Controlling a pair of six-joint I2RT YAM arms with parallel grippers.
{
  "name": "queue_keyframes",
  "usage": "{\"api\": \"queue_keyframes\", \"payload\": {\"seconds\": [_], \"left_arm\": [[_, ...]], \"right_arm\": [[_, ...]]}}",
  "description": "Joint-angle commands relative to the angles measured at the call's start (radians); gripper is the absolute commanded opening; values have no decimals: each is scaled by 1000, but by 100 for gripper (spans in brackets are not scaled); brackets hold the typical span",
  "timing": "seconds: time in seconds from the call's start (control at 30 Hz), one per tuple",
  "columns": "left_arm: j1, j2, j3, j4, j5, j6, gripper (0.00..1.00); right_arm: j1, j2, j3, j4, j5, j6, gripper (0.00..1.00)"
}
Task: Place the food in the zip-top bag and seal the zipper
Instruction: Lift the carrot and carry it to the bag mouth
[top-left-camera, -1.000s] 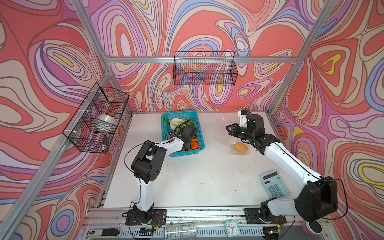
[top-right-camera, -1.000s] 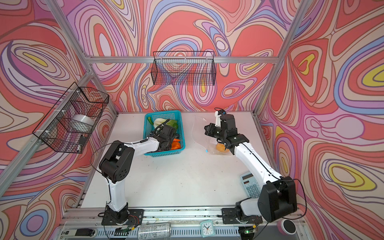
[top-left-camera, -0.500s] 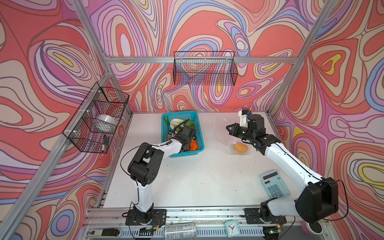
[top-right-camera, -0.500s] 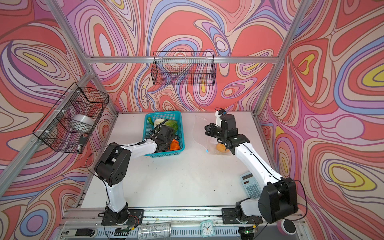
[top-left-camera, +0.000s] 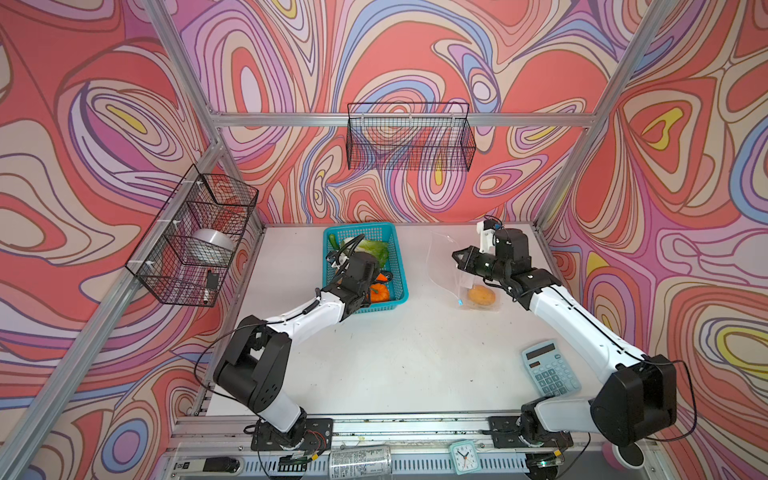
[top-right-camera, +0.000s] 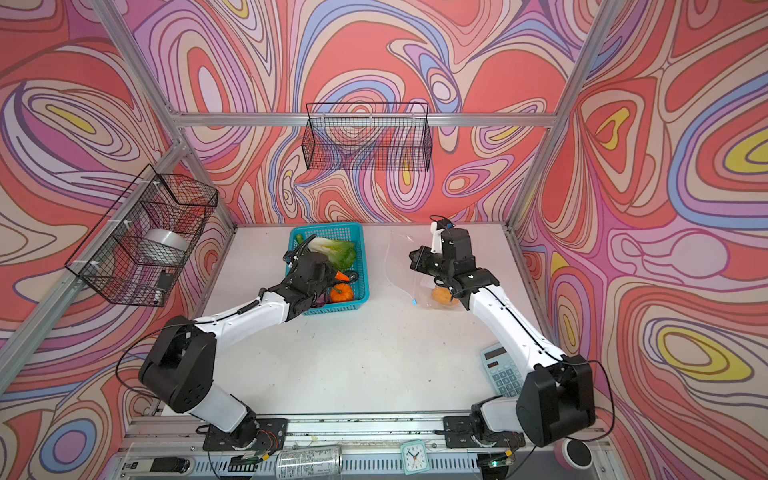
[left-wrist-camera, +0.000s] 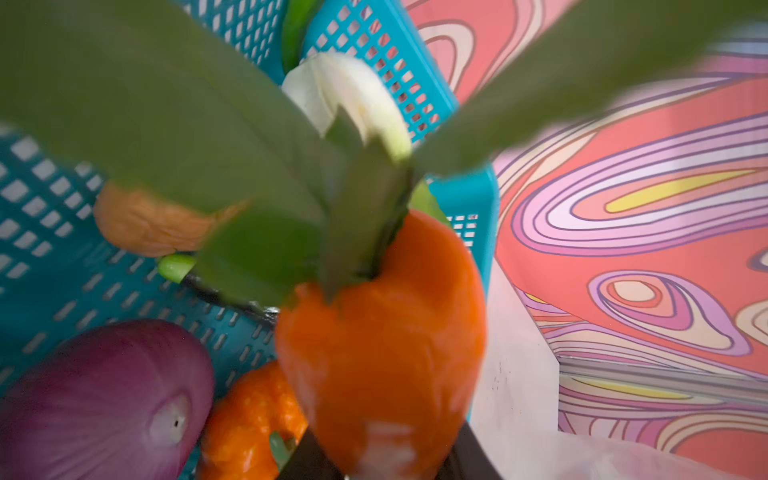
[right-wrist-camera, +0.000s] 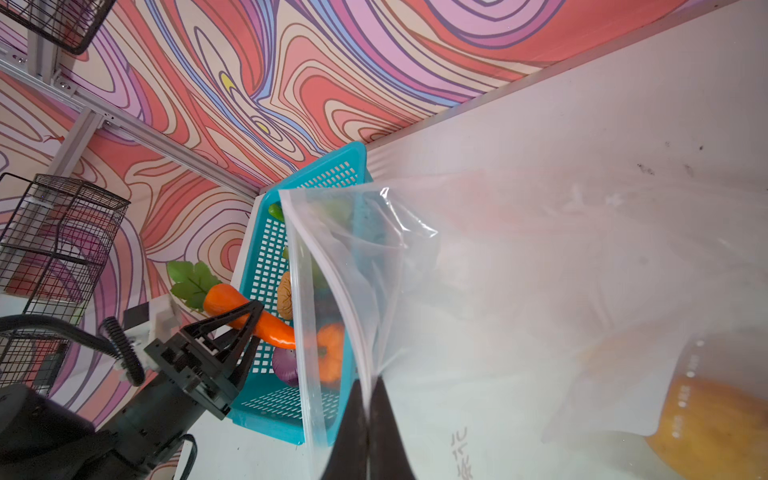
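The left pincer (right-wrist-camera: 254, 325) was clamped, narrowly parted, on the orange toy carrot with green leaves (left-wrist-camera: 382, 332), apparently just above the rim of the teal plastic mesh basket (top-left-camera: 358, 227). Right of the basket, the right pincer (right-wrist-camera: 368, 401) was pressed together on the mouth edge of the clear crinkly zip-top bag (top-left-camera: 442, 266). A tan potato (top-left-camera: 481, 296) lay inside the bag. Bare white tabletop (top-left-camera: 395, 357) lay between basket and bag.

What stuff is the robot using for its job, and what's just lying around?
For the job: bag, slider, carrot, potato, cabbage, onion, pumpkin, and the basket holding the food.
Just lying about: calculator, clock, can, back rack, side rack.
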Motion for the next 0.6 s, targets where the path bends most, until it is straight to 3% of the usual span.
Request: {"api": "queue_keyframes", "payload": {"seconds": [0.0,0.07,0.2,0.37,0.57], "left_arm": [[-4,-68,15,44,14,163,22],[-4,-88,31,88,77,254,21],[-5,-95,100,164,348,422,21],[-8,-69,181,209,624,464,20],[-87,-6,276,189,725,506,12]], "right_arm": [[4,9,11,12,-8,3,0],[5,10,13,14,-9,3,0],[4,15,17,10,-9,2,0],[4,14,17,13,-9,2,0],[5,12,17,12,-8,0,0]]}}
